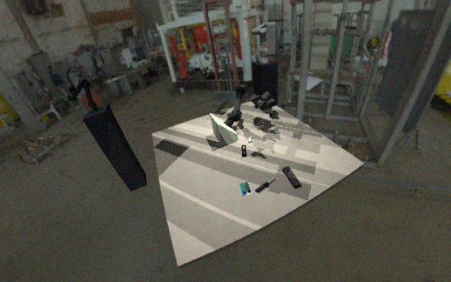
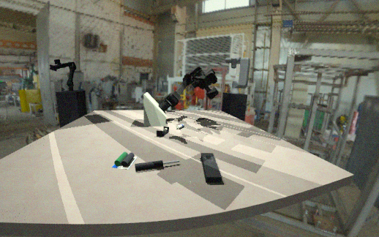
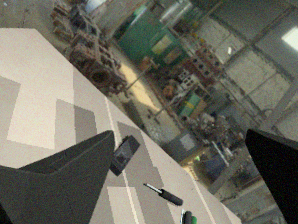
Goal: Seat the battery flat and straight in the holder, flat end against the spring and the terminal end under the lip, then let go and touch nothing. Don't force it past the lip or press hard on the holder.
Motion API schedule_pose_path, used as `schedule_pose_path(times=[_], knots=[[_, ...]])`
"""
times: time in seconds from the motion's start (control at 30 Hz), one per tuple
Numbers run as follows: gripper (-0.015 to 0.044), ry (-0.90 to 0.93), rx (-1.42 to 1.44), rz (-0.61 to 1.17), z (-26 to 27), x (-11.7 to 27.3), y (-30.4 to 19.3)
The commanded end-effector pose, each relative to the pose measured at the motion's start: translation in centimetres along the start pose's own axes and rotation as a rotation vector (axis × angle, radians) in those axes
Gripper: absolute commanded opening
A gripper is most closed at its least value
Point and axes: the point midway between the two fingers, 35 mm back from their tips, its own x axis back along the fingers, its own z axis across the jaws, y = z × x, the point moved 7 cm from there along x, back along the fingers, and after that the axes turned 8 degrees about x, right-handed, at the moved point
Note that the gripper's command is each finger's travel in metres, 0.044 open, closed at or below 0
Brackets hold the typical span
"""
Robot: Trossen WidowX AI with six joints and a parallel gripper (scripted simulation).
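A small black holder sits on the table in front of the pale wedge; its inside is too small to make out. A small white and blue cylinder, which looks like the battery, lies on the table behind and to the right of the holder, apart from it. My gripper is open, with nothing between its fingers. In the top and exterior views it hangs raised above the table, to the right of the battery and clear of it. Neither the holder nor this battery shows in the wrist view.
A pale green wedge stands beside the arm's base. Nearer the front are a black oblong block, a screwdriver and a green and a dark cylinder on a small card.
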Motion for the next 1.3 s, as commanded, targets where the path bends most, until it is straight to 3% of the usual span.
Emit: schedule_pose_path(times=[0.0,0.2,0.37,0.53,1.27], knots=[[0.0374,0.010,-0.006,0.020,0.1,-0.1,-0.3],[0.0230,0.244,-0.282,0.587,1.7,-0.5,-9.3],[0.0230,0.349,-0.669,1.083,3.2,2.5,-14.7],[0.0230,0.343,-1.151,1.532,4.4,6.3,-16.4],[0.0230,0.334,-1.198,1.571,5.4,6.4,-17.2]])
